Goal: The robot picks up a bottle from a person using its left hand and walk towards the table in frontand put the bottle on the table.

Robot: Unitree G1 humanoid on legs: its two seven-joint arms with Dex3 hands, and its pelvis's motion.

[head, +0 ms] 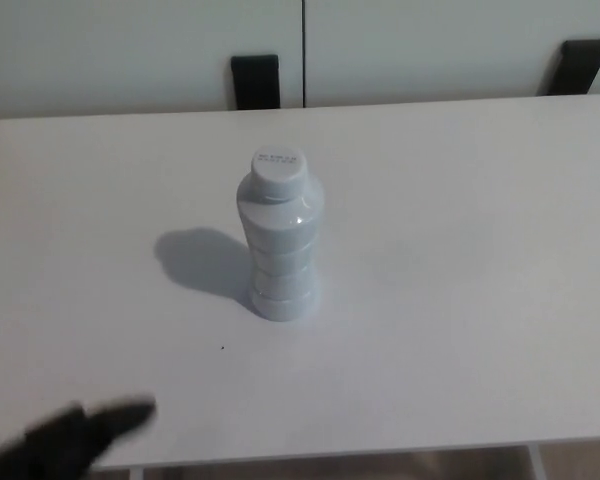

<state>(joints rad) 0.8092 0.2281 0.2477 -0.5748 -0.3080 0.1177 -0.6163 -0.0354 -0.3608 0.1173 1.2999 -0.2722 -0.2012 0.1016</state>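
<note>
A white ribbed bottle (pixel 279 236) with a white cap stands upright near the middle of the white table (pixel 460 270). Its shadow falls to its left. My left hand (pixel 68 438) shows blurred at the bottom left corner, low over the table's front edge and well apart from the bottle. It holds nothing, and one finger sticks out to the right. My right hand does not show.
Two dark handles show behind the table's far edge, on pale cabinet doors. The table's front edge runs along the bottom of the picture, with floor showing at the bottom right.
</note>
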